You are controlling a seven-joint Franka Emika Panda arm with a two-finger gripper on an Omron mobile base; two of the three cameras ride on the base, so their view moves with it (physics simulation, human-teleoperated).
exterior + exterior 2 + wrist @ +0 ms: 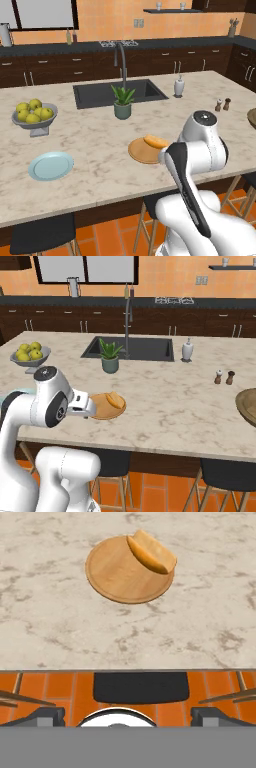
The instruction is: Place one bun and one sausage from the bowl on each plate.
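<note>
A pale marble-patterned island counter (100, 145) holds a dark rectangular sink (120, 93) with a tall grey faucet (121, 60). Behind it, dark brown wooden cabinets (60, 70) with silver handles run under a black worktop along orange tiled walls (165, 276). White-paned windows (87, 268) sit above. The floor is orange tile (105, 235), and black-seated wooden stools (230, 476) stand by the island.

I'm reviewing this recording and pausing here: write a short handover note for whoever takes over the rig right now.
Gripper: open, empty, pulled back over the counter's edge.
Wooden plate: near the counter's front edge, one bun lying on its far rim, no sausage.
Blue plate: to the left, bare.
Bowl: far right of the counter, contents not visible.
Done: one bun placed.
Left: sausage for the wooden plate; bun and sausage for the blue plate.
</note>
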